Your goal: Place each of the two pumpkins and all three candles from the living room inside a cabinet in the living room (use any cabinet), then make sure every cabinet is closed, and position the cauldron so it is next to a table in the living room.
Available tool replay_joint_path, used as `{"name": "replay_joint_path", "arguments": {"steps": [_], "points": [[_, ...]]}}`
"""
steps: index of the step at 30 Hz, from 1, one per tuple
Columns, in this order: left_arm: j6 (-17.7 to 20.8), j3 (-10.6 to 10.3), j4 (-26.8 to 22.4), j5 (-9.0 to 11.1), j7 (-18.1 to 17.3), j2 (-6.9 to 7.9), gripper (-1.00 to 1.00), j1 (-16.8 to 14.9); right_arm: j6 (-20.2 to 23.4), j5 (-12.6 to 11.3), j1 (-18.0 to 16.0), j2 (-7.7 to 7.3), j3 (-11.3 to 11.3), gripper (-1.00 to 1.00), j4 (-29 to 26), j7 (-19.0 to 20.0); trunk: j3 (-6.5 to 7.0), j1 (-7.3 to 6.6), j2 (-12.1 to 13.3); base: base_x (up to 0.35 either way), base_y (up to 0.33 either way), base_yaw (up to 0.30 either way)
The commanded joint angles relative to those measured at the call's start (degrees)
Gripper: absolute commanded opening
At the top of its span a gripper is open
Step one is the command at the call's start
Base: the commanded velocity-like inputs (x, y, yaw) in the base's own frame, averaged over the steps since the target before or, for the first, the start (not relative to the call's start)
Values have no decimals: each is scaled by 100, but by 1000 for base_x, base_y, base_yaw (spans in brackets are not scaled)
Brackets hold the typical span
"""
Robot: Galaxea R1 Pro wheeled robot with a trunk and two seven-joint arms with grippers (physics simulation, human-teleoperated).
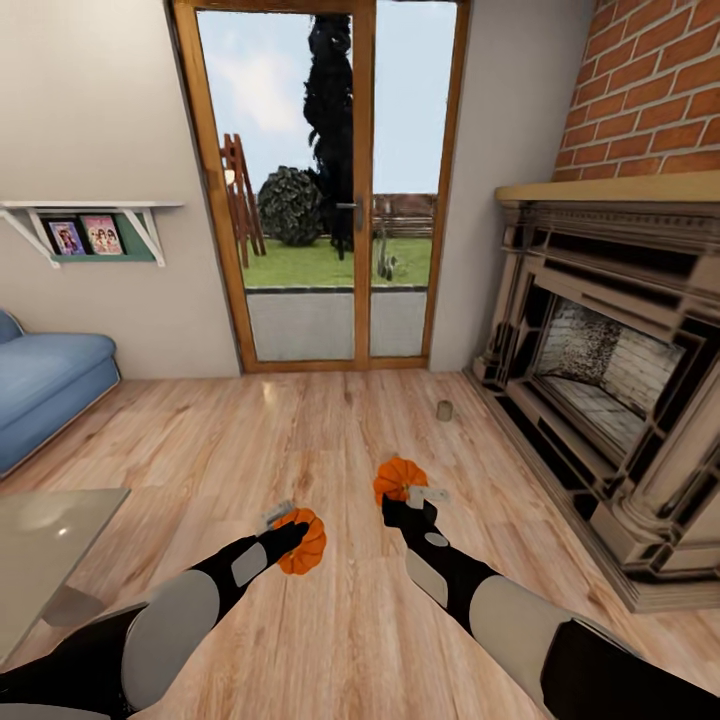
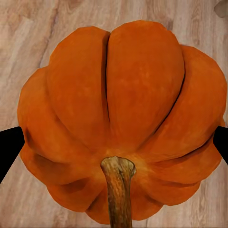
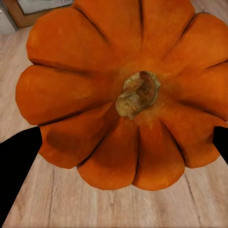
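My left gripper (image 1: 293, 532) is shut on one orange pumpkin (image 1: 303, 541), low over the wood floor. In the left wrist view that pumpkin (image 2: 118, 109) sits between the black fingertips (image 2: 9, 147), stem toward the camera. My right gripper (image 1: 408, 497) is shut on the other pumpkin (image 1: 399, 478). In the right wrist view this pumpkin (image 3: 118, 90) is seen stem-up between the fingers (image 3: 19, 166). One grey-beige candle (image 1: 444, 410) stands on the floor ahead, near the fireplace. A corner of the glass-topped table (image 1: 45, 545) is at the lower left. The cabinet and the cauldron are out of view.
An ornate beige fireplace (image 1: 610, 380) runs along the right under a brick wall. A blue sofa (image 1: 40, 385) stands at the left, with a wall shelf (image 1: 90, 225) above it. A glass door (image 1: 325, 190) with a wooden frame is straight ahead across open wood floor.
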Motion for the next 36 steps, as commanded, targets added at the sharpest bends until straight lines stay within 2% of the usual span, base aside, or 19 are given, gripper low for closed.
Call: {"name": "replay_joint_path", "arguments": {"steps": [1, 10, 22, 24, 25, 27, 28, 36], "points": [[31, -2, -7, 55, -8, -1, -100, 0, -21, -59, -3, -1, 54, -100, -3, -26, 22, -23, 39, 0, 0, 117], [31, 2, -7, 55, -8, -5, -100, 0, -20, -59, -3, -1, 54, -100, 6, -26, 256, -221, 400, 0, 0, 119], [26, -5, -7, 42, -3, -4, -100, 0, -14, -52, -2, -12, 17, -100, 42, -50, 480, -484, 882, 0, 0, 13], [30, -5, -7, -111, 1, -8, -100, 0, -13, -56, -2, -28, 1, -100, 145, -57, 516, -528, 962, 0, 0, 0], [29, -5, -7, -260, 10, -9, -100, 6, -17, -57, -2, -24, 1, -100, 314, -59, 534, -550, 1002, 0, 0, 0], [6, 0, -7, -365, 39, 11, -100, 89, -19, -62, -2, -25, 1, -100, 537, -60, 570, -594, 1082, 0, 0, 0], [-3, 2, -7, -400, 56, 18, -100, 228, -20, -65, -2, -22, 1, -100, 643, -56, 588, -616, 1122, 0, 0, 0], [-95, 4, -7, -430, 71, 47, -100, 684, -21, -61, 50, -17, 10, -100, 751, -52, 732, -792, 1443, 0, 0, 0]]}}
